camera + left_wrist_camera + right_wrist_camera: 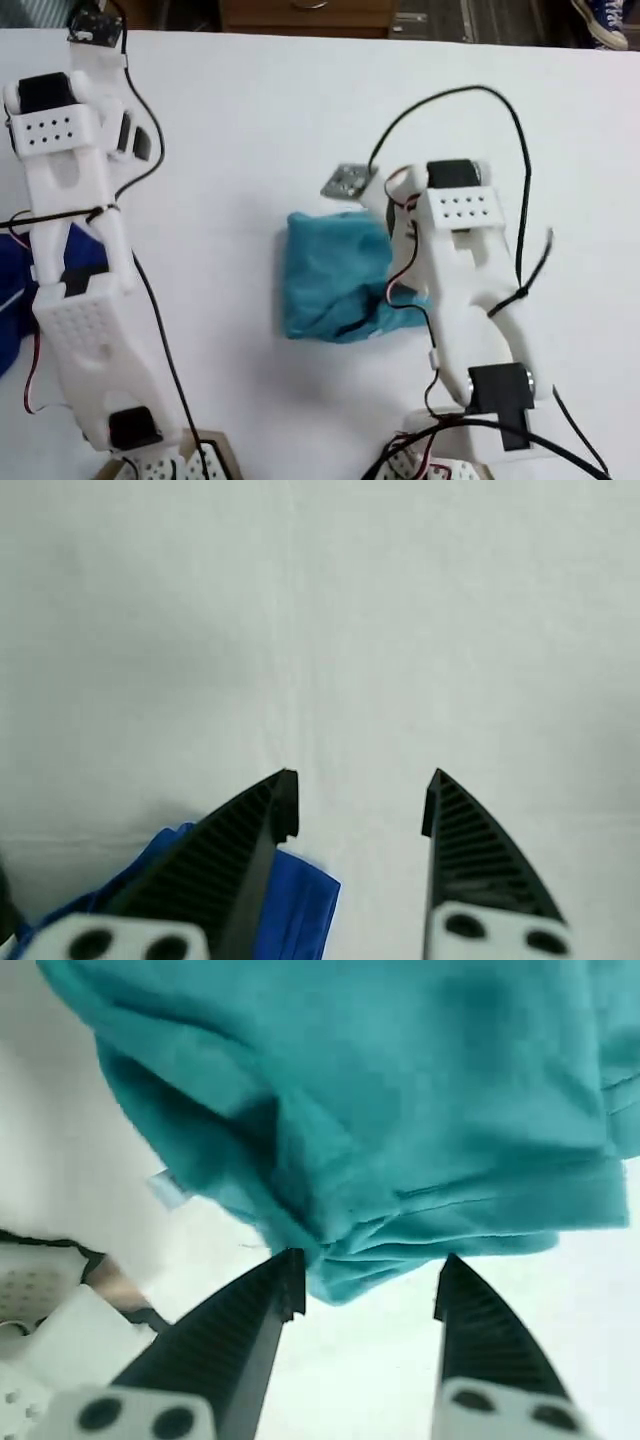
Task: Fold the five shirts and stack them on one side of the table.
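Note:
A folded teal shirt (330, 275) lies mid-table. The right arm (460, 250) stands over its right edge. In the right wrist view my right gripper (370, 1260) is open, its black fingertips just short of the teal shirt's (380, 1090) layered hem, holding nothing. A blue shirt (10, 290) lies at the table's left edge, partly under the left arm (70, 200). My left gripper (360, 780) is open over bare white table, with a corner of the blue shirt (300, 900) showing beneath one finger, not gripped.
The white table (250, 120) has free room at the back and between the arms. Black cables (500, 120) loop around the right arm. The arm bases stand at the front edge. Wooden furniture (310, 15) sits beyond the far edge.

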`<action>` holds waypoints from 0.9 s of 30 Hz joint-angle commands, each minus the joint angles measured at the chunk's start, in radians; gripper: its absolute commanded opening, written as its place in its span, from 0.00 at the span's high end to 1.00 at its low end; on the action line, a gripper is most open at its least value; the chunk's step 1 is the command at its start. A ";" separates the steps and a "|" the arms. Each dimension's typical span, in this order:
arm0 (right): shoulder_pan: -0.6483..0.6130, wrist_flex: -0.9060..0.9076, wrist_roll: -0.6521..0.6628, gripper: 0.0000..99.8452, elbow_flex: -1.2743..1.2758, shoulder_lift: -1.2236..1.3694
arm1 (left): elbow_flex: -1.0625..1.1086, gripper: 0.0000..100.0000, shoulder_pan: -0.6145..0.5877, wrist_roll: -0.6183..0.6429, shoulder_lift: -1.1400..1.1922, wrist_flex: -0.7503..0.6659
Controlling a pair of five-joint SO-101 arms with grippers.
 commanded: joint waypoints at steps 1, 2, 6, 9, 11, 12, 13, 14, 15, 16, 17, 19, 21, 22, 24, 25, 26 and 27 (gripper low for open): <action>-0.027 -0.004 0.000 0.77 -0.109 -0.067 | -0.048 0.77 0.008 -0.005 -0.006 0.002; -0.030 -0.010 -0.002 0.77 -0.117 -0.065 | -0.048 0.77 0.008 -0.005 -0.006 0.002; -0.042 -0.084 -0.029 0.77 -0.120 -0.004 | -0.048 0.77 0.008 -0.005 -0.006 0.002; -0.042 -0.151 -0.095 0.77 -0.118 0.104 | -0.048 0.77 0.008 -0.005 -0.006 0.002; -0.042 -0.163 -0.095 0.77 -0.118 0.185 | -0.048 0.77 0.008 -0.005 -0.006 0.002; -0.044 -0.163 -0.094 0.77 -0.120 0.220 | -0.048 0.77 0.008 -0.005 -0.006 0.002; -0.044 -0.160 -0.094 0.77 -0.120 0.248 | -0.048 0.77 0.008 -0.005 -0.006 0.002; -0.044 -0.156 -0.094 0.77 -0.120 0.269 | -0.048 0.77 0.008 -0.005 -0.006 0.002; -0.044 -0.142 -0.092 0.77 -0.120 0.275 | -0.048 0.77 0.008 -0.005 -0.006 0.002; -0.044 -0.124 -0.091 0.77 -0.120 0.277 | -0.047 0.77 0.008 -0.005 -0.006 0.002; -0.044 -0.102 -0.080 0.77 -0.121 0.275 | -0.047 0.77 0.008 -0.005 -0.006 0.002; -0.044 -0.051 -0.048 0.77 -0.124 0.252 | -0.047 0.77 0.008 -0.005 -0.005 0.002; -0.038 -0.028 -0.034 0.77 -0.124 0.209 | -0.047 0.77 0.008 -0.005 -0.005 0.000; -0.033 -0.027 -0.026 0.77 -0.124 0.185 | -0.047 0.77 0.008 -0.005 -0.005 0.000; -0.018 -0.033 0.000 0.77 -0.126 0.145 | -0.047 0.77 0.008 -0.005 -0.005 0.000; -0.008 -0.051 0.008 0.77 -0.126 0.128 | -0.047 0.77 0.008 -0.005 -0.005 0.000; 0.002 -0.076 0.009 0.77 -0.127 0.119 | -0.047 0.77 0.008 -0.005 -0.005 0.000; 0.021 -0.101 0.006 0.77 -0.130 0.117 | -0.047 0.77 0.008 -0.005 -0.005 0.000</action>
